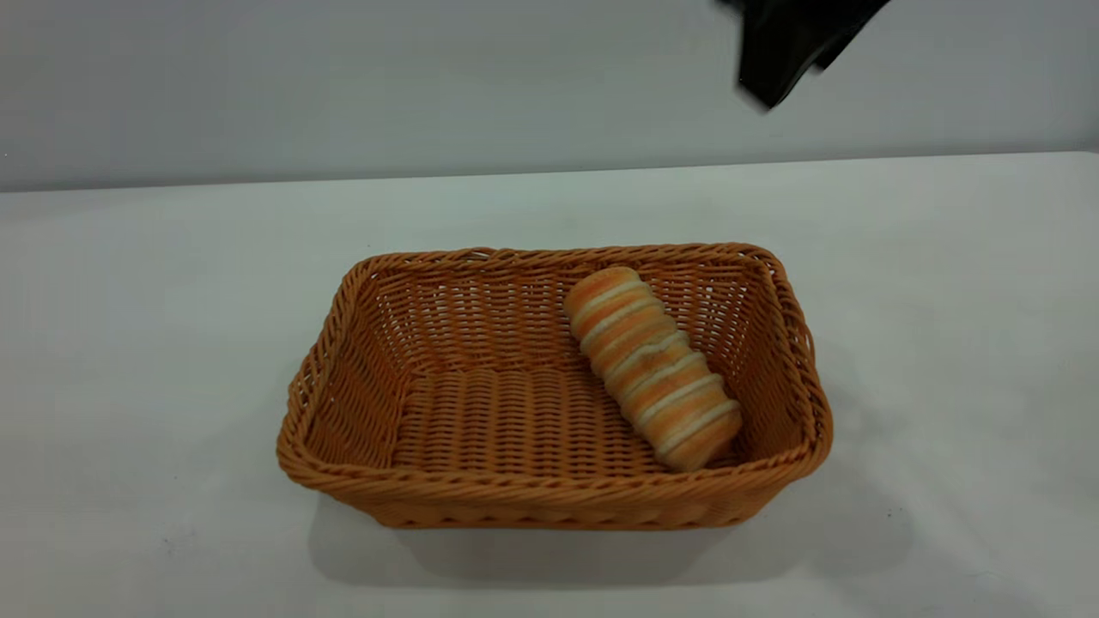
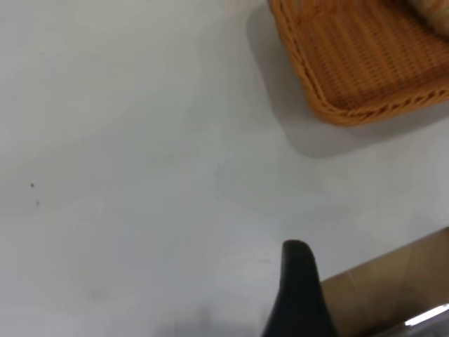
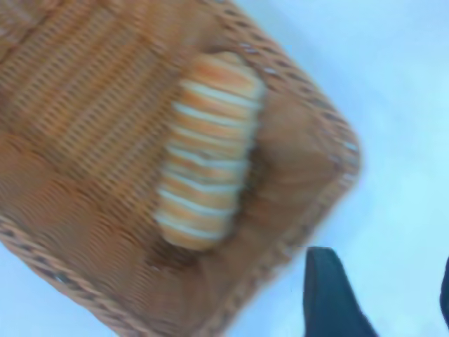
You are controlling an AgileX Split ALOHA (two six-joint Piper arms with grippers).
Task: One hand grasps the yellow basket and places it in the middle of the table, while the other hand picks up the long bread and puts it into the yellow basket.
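The yellow basket [image 1: 549, 493] stands in the middle of the white table [image 1: 154, 343]. The long bread [image 1: 652, 369] lies inside it, slanted along the basket's right side, one end up against the back wall. My right gripper [image 1: 773, 81] hangs high above the table behind the basket's right corner. In the right wrist view it [image 3: 386, 298] is open and empty, beside the basket's rim [image 3: 337, 147] and off to the side of the bread [image 3: 207, 154]. My left gripper [image 2: 300, 298] shows only in part, over bare table well away from the basket's corner [image 2: 351, 112].
A plain grey wall [image 1: 343, 86] runs behind the table. In the left wrist view a brown surface [image 2: 393, 288] lies past the table's edge. Bare white tabletop surrounds the basket on all sides.
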